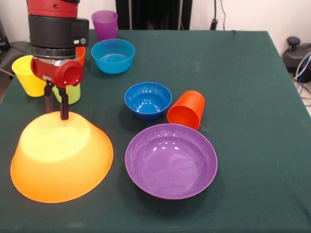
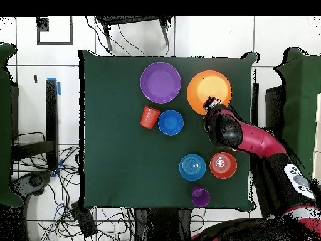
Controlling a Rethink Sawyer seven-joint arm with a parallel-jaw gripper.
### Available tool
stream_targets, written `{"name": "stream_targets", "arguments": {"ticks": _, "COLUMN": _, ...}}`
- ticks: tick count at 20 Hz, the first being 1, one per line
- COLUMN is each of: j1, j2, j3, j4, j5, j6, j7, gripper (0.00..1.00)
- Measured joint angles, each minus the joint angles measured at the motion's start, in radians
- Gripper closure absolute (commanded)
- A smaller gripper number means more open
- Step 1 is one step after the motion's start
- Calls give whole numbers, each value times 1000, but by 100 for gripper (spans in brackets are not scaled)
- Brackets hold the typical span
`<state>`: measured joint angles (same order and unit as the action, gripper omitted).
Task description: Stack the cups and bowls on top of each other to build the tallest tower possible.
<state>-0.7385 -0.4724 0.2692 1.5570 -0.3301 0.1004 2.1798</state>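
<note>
The very large yellow-orange bowl (image 1: 60, 158) (image 2: 209, 92) sits upside down at the table's front left. My gripper (image 1: 56, 114) (image 2: 211, 102) hangs just over its upturned base, open, with nothing between the fingers. The wide purple bowl (image 1: 171, 160) (image 2: 160, 82) stands upright beside it. The orange-red cup (image 1: 187, 109) (image 2: 149, 117) lies on its side next to the dark blue bowl (image 1: 147, 99) (image 2: 170, 122). The lime green cup (image 1: 72, 93) and yellow cup (image 1: 28, 75) stand behind my gripper. The light blue bowl (image 1: 112, 56) (image 2: 192, 167) and purple cup (image 1: 104, 24) (image 2: 200, 196) are farther back.
A small orange bowl (image 1: 80, 54) (image 2: 222, 165) peeks out behind the arm (image 1: 56, 34), beside the light blue bowl. The green tablecloth (image 1: 252, 121) covers the right side of the table. Cables and chair legs lie on the floor around the table.
</note>
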Motion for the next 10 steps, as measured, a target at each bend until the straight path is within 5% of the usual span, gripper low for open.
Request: {"name": "stream_targets", "arguments": {"ticks": 10, "j1": 17, "j2": 2, "j3": 4, "j4": -2, "j5": 0, "j6": 0, "j7": 0, "gripper": 0}}
